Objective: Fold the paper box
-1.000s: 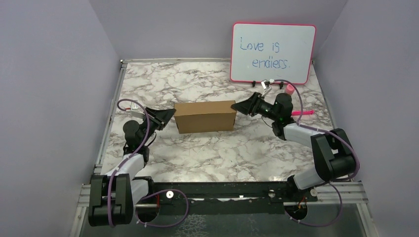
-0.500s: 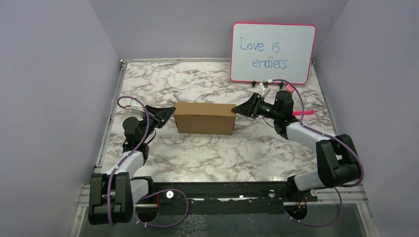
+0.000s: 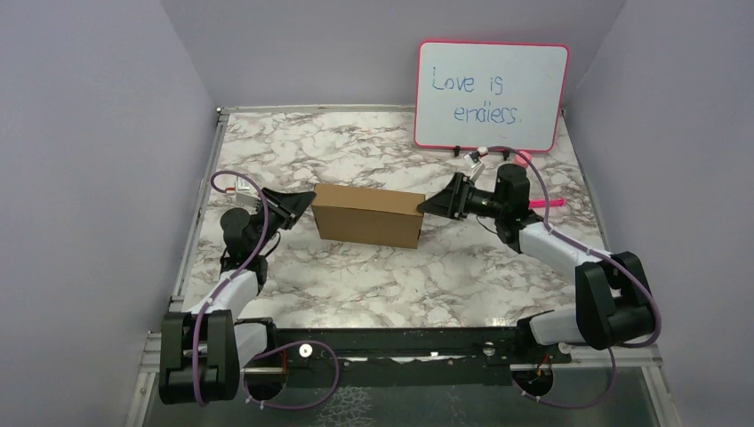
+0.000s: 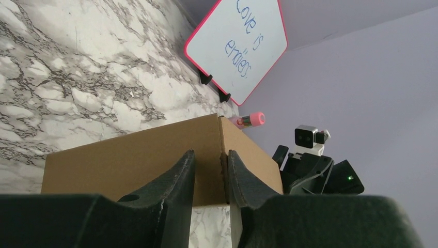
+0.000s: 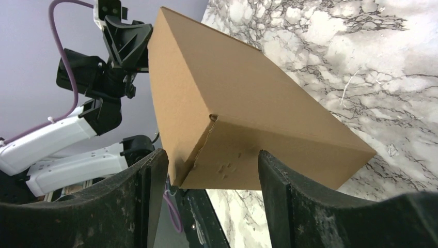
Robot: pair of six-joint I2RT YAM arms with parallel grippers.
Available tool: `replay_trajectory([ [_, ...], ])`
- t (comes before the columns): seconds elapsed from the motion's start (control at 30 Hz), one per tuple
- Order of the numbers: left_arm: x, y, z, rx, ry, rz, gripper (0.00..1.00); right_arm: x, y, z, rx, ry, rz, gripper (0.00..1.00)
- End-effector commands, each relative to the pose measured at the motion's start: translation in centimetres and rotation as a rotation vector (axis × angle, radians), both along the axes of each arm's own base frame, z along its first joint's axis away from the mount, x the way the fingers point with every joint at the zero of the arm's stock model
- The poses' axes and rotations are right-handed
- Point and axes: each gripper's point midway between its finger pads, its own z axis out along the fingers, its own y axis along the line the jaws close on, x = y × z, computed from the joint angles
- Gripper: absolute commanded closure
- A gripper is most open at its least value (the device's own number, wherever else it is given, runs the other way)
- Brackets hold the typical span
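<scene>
The paper box (image 3: pixel 367 214) lies folded shut in the middle of the marble table, a plain brown cardboard block turned slightly askew. My left gripper (image 3: pixel 308 203) is at its left end. In the left wrist view its jaws (image 4: pixel 208 155) stand a narrow gap apart with nothing between them, tips against the end face of the box (image 4: pixel 129 160) near a corner. My right gripper (image 3: pixel 423 207) is at the right end. In the right wrist view it (image 5: pixel 209 170) stands wide open, and the dented end of the box (image 5: pixel 232 165) shows between the fingers, clear of both.
A pink-framed whiteboard (image 3: pixel 492 84) with blue writing stands at the back right. A pink marker (image 3: pixel 544 204) lies behind the right arm, with a pink cap (image 4: pixel 253 119) near it. Purple walls close in the table (image 3: pixel 356 276) on three sides.
The box has turned a little clockwise, its right end coming nearer to me. The right jaws have spread wider. The left gripper has crept forward at the left end, its gap slightly narrower.
</scene>
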Motion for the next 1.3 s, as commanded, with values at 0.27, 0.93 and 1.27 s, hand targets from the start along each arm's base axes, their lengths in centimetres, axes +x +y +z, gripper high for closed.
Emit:
replay_trajectory([
  [0.27,-2.4,0.2,-8.6,0.08,0.313,0.004,0.9,-0.6,-0.3,-1.2,-0.028,0.007,0.008,0.34],
  [0.93,-1.9,0.3,-9.3,0.111,0.334,-0.004,0.91,-4.7,-3.0,-12.8,-0.179,0.267,-0.054,0.92],
  [1.27,1.9,1.8,-3.2,0.299,0.202,0.015,0.67,-0.6,-2.4,-4.6,-0.181,0.026,-0.044,0.56],
])
